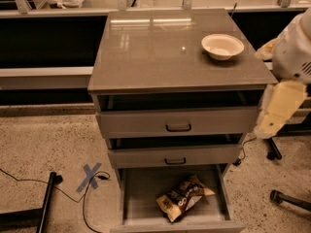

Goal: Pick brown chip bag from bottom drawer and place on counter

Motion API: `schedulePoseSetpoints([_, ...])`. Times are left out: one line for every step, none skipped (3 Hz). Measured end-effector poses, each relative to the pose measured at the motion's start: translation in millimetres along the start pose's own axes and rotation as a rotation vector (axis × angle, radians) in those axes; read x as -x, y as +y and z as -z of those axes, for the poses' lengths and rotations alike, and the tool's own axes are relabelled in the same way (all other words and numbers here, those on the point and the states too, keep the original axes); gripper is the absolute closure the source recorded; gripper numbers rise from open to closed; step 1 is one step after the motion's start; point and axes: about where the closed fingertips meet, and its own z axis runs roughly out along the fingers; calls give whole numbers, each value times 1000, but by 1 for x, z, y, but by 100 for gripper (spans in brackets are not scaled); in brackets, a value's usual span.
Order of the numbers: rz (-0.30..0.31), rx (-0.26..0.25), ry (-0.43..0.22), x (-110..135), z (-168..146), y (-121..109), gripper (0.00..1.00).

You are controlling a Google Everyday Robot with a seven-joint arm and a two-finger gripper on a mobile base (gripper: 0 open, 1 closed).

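Note:
The brown chip bag (184,198) lies tilted on the floor of the open bottom drawer (141,198), towards its right half. The glossy grey-brown counter (160,57) tops the cabinet. My arm hangs at the right edge of the view, beside the cabinet's right side. Its lower cream-coloured end, the gripper (272,123), sits level with the top drawer, well above and to the right of the bag. Nothing is seen in it.
A white bowl (222,46) stands on the counter's back right. The two upper drawers (177,123) are pulled partly out above the bottom one. A blue tape cross (91,176), a cable and a black stand leg (46,203) lie on the floor at left. Chair wheels (277,195) are at right.

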Motion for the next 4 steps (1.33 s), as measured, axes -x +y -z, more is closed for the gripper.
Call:
schedulePoseSetpoints([55,23,-75,11,-83,37,0])
schedulePoseSetpoints([55,24,-74,10,-84,37,0])
schedulePoseSetpoints([115,78,-51,12,-112,40,0])
schedulePoseSetpoints([195,129,-60,3,-169,55,0])
